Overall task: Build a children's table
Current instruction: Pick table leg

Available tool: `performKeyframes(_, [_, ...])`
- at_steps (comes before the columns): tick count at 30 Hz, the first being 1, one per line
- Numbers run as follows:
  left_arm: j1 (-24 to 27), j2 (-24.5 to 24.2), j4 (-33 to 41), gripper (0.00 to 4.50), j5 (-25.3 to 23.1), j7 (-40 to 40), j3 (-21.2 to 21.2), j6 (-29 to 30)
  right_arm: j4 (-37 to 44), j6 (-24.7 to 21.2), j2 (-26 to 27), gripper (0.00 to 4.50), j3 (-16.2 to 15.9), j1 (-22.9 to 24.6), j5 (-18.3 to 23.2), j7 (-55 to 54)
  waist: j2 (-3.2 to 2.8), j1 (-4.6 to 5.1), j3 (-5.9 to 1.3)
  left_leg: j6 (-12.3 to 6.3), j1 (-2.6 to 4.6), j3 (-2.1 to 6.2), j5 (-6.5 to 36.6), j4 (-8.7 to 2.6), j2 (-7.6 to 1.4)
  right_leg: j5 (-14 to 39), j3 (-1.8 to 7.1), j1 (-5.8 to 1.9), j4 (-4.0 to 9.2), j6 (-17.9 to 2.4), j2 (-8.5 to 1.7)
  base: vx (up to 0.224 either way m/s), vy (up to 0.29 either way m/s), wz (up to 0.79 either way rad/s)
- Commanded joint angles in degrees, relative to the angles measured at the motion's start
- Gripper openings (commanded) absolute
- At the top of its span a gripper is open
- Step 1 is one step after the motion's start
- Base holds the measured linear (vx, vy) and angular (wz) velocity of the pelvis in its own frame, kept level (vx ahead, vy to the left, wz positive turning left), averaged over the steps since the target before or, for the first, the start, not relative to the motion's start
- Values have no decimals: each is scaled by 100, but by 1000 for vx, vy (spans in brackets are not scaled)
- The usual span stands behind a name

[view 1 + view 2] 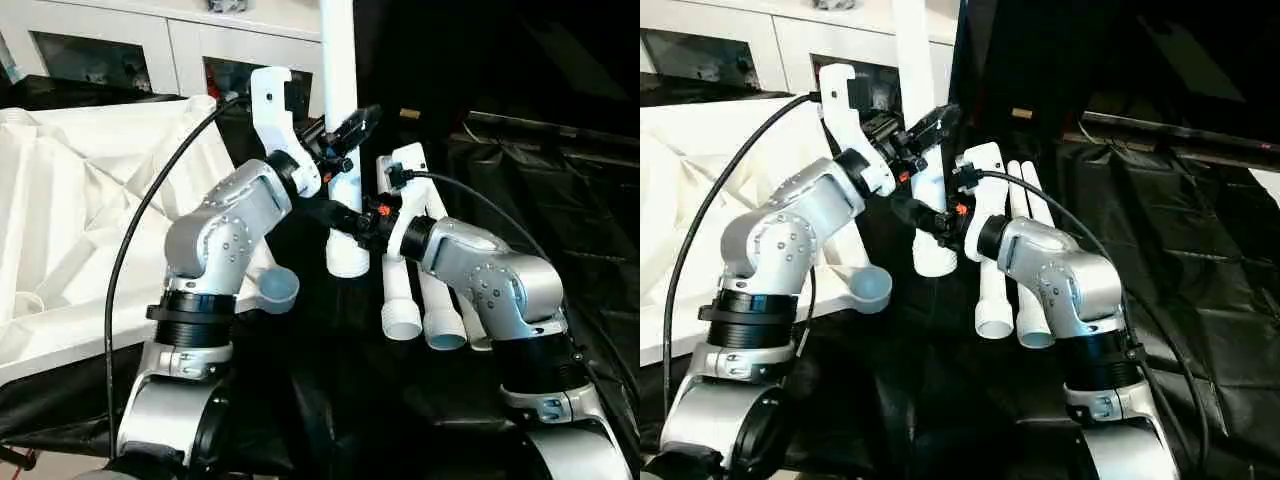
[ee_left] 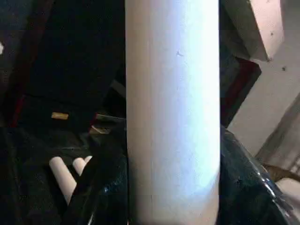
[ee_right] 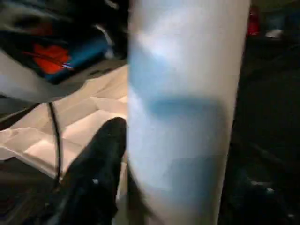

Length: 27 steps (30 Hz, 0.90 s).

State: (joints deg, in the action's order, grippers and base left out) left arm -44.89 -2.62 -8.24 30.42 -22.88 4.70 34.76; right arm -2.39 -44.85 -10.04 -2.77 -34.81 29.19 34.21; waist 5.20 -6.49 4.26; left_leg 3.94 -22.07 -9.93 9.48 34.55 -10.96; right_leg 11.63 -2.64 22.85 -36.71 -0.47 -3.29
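Both claws around one upright leg, its socket off to my left

I have one leg (image 1: pixel 340 120) standing near vertical between my two arms, wide end down just above the black cloth (image 1: pixel 560 200), long axis running up out of the head view. My left gripper (image 1: pixel 345 135) clamps it higher up, and my right gripper (image 1: pixel 352 218) is opening around it lower, near the flared foot; both sets of jaws stand at a middling width, only the left closed on the tube. The tabletop (image 1: pixel 90 210) lies underside up to my left, and its nearest corner socket (image 1: pixel 277 290) sits just beside my left forearm, so the left arm is the nearer one. I judge the next move is carrying the leg left and down into that socket. Three spare legs (image 1: pixel 430 290) lie flat by my right arm
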Motion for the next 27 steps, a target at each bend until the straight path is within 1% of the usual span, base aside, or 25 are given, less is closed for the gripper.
performKeyframes(1, [31, -86, 149, 186, 113, -467, -213, 5, 242, -175, -248, 298, 38, -57, 156, 320, -108, -10, -471, 226, 128, 51, 580, -374, -193, 249, 258, -322, 399, -828, -428, 0, 0, 0])
performKeyframes(2, [31, -86, 149, 186, 113, -467, -213, 5, 242, -175, -248, 306, 38, -57, 156, 320, -79, -7, -471, 225, 126, 48, 578, -376, -195, 218, 258, -331, 403, -837, -421, 0, 0, 0])
performKeyframes(3, [45, -126, 193, 186, 163, -634, -264, 34, 260, -227, -340, 310, 35, -54, 170, 418, -84, -12, -473, 235, 122, 51, 562, -376, -192, 191, 255, -330, 397, -842, -423, 0, 0, 0])
performKeyframes(4, [56, -201, 238, 186, 220, -847, -336, 106, 328, -314, -526, 312, 28, -39, 252, 673, -75, -7, -472, 230, 128, 48, 578, -374, -188, 194, 252, -330, 401, -876, -422, 0, 0, 0])
performKeyframes(5, [59, -275, 263, 186, 267, -1039, -394, 166, 406, -403, -716, 312, 23, -27, 365, 948, -74, -23, -477, 198, 143, 46, 615, -367, -188, 239, 253, -344, 405, -891, -418, 0, 0, 0])
performKeyframes(6, [59, -290, 265, 186, 275, -1078, -404, 176, 423, -420, -754, 312, 23, -25, 390, 1002, -80, -35, -466, 191, 140, 44, 621, -371, -209, 218, 260, -328, 398, -919, -430, 0, 0, 0])
performKeyframes(7, [58, -328, 279, 186, 317, -1191, -424, 212, 461, -492, -852, 312, 31, -28, 476, 1144, -76, -31, -462, 200, 124, 45, 613, -375, -202, 225, 257, -334, 397, -926, -428, 0, 0, 0])
performKeyframes(8, [54, -351, 287, 186, 352, -1281, -428, 227, 476, -539, -916, 312, 29, -37, 526, 1225, -59, -27, -470, 185, 121, 41, 614, -366, -193, 239, 255, -348, 401, -952, -432, 0, 0, 0])
performKeyframes(11, [46, -368, 347, 186, 548, -1541, -381, 294, 472, -658, -1108, 312, -56, -54, 580, 1416, -54, -26, -465, 179, 117, 38, 637, -360, -197, 413, 256, -339, 415, -993, -443, 0, 0, 0])
performKeyframes(12, [45, -381, 372, 186, 607, -1634, -377, 314, 469, -684, -1166, 312, -106, -51, 564, 1482, -28, -19, -464, 177, 115, 36, 634, -359, -198, 450, 253, -342, 421, -1014, -443, 0, 0, 0])
performKeyframes(13, [48, -397, 397, 186, 647, -1711, -384, 329, 463, -705, -1200, 312, -136, -51, 562, 1521, -36, -25, -463, 180, 116, 40, 628, -359, -199, 471, 251, -341, 417, -1022, -447, 0, 0, 0])
performKeyframes(16, [55, -418, 456, 186, 745, -1842, -389, 381, 435, -761, -1291, 312, -238, -42, 544, 1627, -35, -11, -463, 171, 112, 37, 619, -354, -200, 498, 253, -337, 420, -1027, -445, 0, 0, 0])
performKeyframes(17, [58, -407, 479, 186, 806, -1858, -365, 421, 427, -788, -1322, 312, -291, -33, 526, 1667, -23, -15, -463, 160, 117, 35, 613, -350, -200, 544, 252, -336, 418, -1021, -443, 0, 0, 0])
performKeyframes(18, [56, -400, 485, 186, 834, -1864, -351, 436, 425, -796, -1337, 312, -312, -30, 519, 1683, -30, -16, -463, 157, 119, 34, 604, -351, -204, 537, 254, -329, 418, -1025, -443, 0, 0, 0])
performKeyframes(19, [56, -394, 493, 186, 863, -1876, -338, 448, 423, -805, -1347, 312, -326, -29, 517, 1695, -28, -15, -461, 158, 114, 36, 603, -350, -202, 541, 253, -330, 418, -1022, -443, 0, 0, 0])
performKeyframes(20, [63, -390, 524, 186, 935, -1914, -313, 475, 417, -828, -1354, 312, -340, -30, 524, 1704, -10, -23, -466, 156, 117, 33, 577, -344, -199, 538, 250, -333, 412, -1019, -441, 0, 0, 0])
performKeyframes(22, [69, -395, 544, 186, 958, -1926, -307, 495, 417, -831, -1353, 312, -345, -29, 526, 1708, -15, -20, -465, 143, 116, 33, 559, -346, -203, 517, 252, -327, 413, -1022, -442, 0, 0, 0])
performKeyframes(25, [93, -443, 589, 186, 989, -1998, -316, 555, 401, -831, -1353, 312, -350, -43, 526, 1750, -6, -29, -465, 138, 116, 33, 570, -345, -203, 546, 251, -328, 413, -1007, -443, 0, 0, 0])
performKeyframes(27, [104, -467, 600, 185, 1006, -2035, -313, 577, 390, -821, -1353, 312, -354, -56, 536, 1775, -14, -28, -464, 141, 116, 33, 561, -348, -202, 549, 251, -325, 414, -997, -441, 0, 0, 0])
